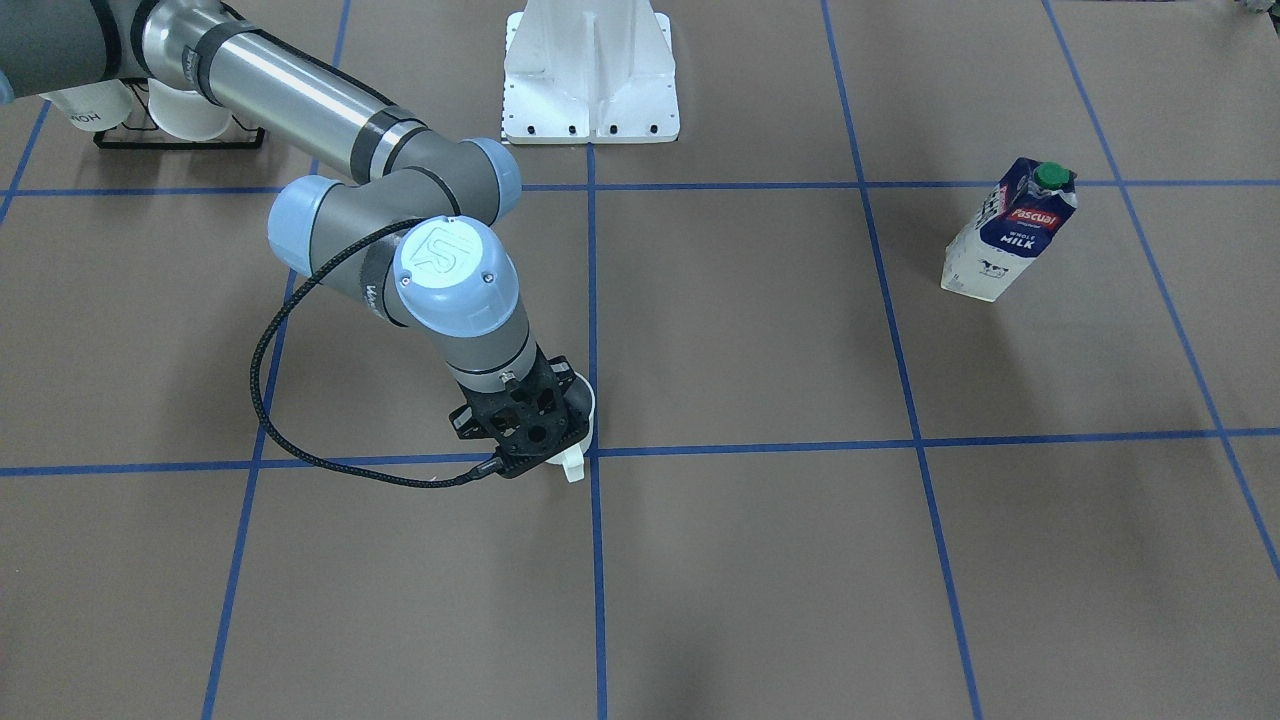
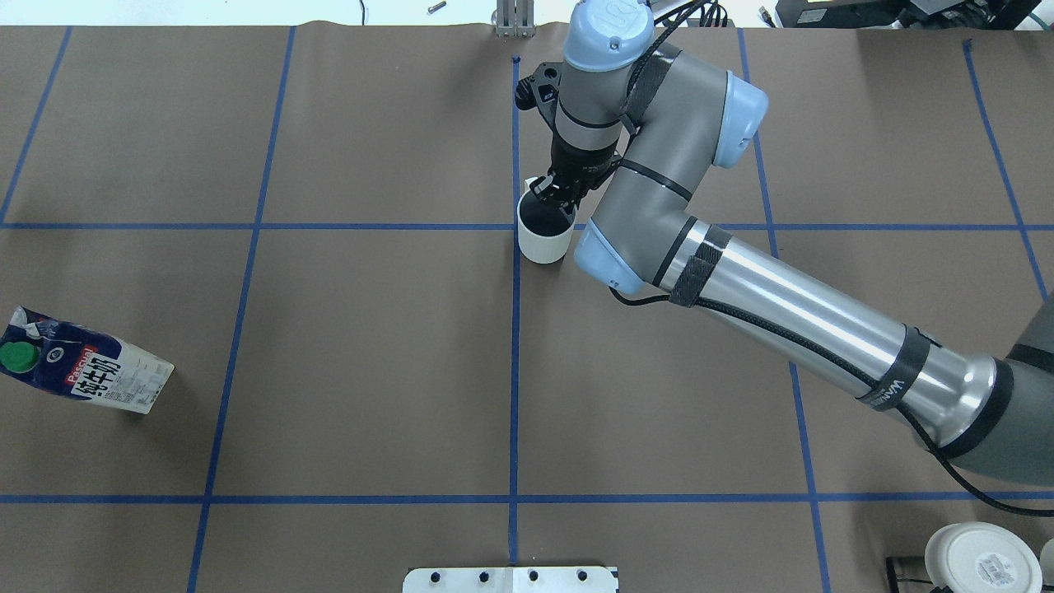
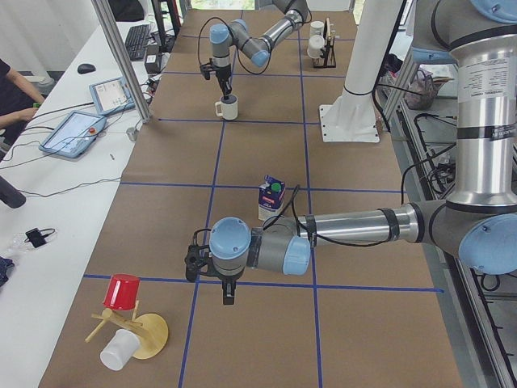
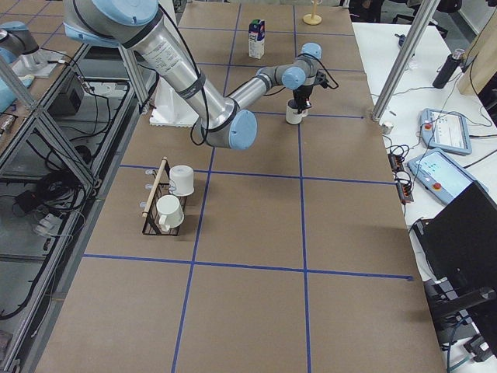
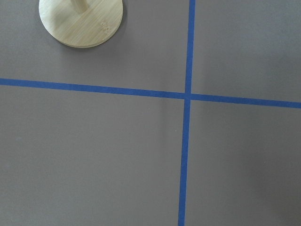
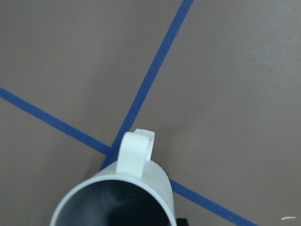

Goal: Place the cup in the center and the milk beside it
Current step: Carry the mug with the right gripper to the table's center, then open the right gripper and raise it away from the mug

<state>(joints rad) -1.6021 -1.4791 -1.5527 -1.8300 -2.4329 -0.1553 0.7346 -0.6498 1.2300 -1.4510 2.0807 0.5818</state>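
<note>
The off-white cup (image 2: 543,235) stands on the brown table at the crossing of two blue tape lines, dark inside up; its squared handle (image 6: 135,153) points away from the robot. My right gripper (image 2: 550,196) reaches down from above, its fingers at the rim beside the handle, apparently shut on the cup wall. The cup's handle also shows below the gripper in the front view (image 1: 573,468). The milk carton (image 2: 82,372) stands upright far off on the robot's left side (image 1: 1010,230). My left gripper (image 3: 229,297) hangs over bare table near the carton; I cannot tell whether it is open.
A black rack with white mugs (image 4: 167,202) stands on the robot's right. A wooden stand with a red cup and a white cup (image 3: 121,323) is at the left end; its round base (image 5: 81,19) shows under the left wrist. White pedestal (image 1: 590,70) at the robot's base.
</note>
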